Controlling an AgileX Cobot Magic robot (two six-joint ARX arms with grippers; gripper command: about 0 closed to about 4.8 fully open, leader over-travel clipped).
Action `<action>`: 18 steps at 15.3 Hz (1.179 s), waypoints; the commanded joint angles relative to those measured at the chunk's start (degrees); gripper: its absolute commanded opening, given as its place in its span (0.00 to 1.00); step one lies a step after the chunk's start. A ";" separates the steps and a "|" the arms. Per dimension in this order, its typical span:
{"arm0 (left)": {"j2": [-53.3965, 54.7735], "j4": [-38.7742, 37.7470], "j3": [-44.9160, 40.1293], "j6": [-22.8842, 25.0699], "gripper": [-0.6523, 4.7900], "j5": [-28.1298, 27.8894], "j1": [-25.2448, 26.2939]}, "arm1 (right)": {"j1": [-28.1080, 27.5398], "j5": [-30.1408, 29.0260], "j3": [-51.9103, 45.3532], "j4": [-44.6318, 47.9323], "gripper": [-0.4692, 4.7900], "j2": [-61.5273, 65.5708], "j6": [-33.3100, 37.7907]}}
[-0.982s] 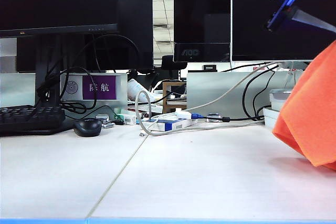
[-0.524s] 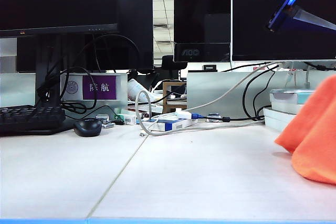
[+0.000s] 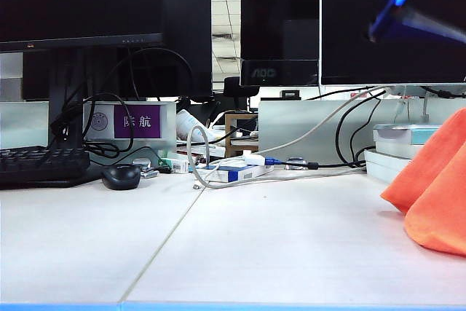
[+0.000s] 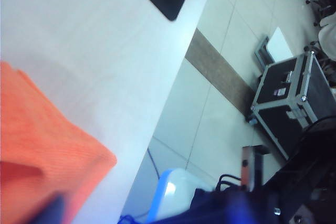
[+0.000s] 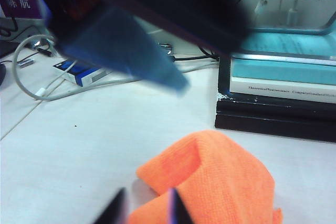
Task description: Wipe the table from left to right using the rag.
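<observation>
Orange rag (image 3: 434,194) lay bunched on the white worktop (image 3: 277,245), right end.
Right claw (image 5: 143,209) hovered over it, fingers apart, nothing gripped. Left claw (image 4: 50,209) beside the cloth, blurred, wide open. Behind: black mouse (image 3: 121,176), monitors (image 3: 80,1).

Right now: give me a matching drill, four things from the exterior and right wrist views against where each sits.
Things:
1. rag
2. mouse
3. keyboard
4. stacked books

Places:
A. far left, at the table edge of view
B. right side, heaped on the table
C. behind the rag
D. just right of the keyboard

Pairs: 1-B, 2-D, 3-A, 4-C
</observation>
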 commanded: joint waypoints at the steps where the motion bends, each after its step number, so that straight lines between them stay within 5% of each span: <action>1: -1.90 -0.15 0.26 -0.04 0.11 0.55 1.29 | 0.17 0.07 0.13 0.74 0.18 0.02 0.11; 3: -5.49 -0.70 0.26 1.05 0.11 -0.55 2.78 | 0.17 0.04 -1.62 0.81 0.08 0.02 -0.33; 12: -22.60 -1.44 0.24 5.27 0.11 -13.18 3.67 | 0.26 -1.46 -8.92 -0.90 0.08 0.31 1.31; 18: -38.88 -7.54 0.24 10.69 0.11 -29.81 3.67 | 0.26 -1.01 -8.94 -0.77 0.13 0.24 1.88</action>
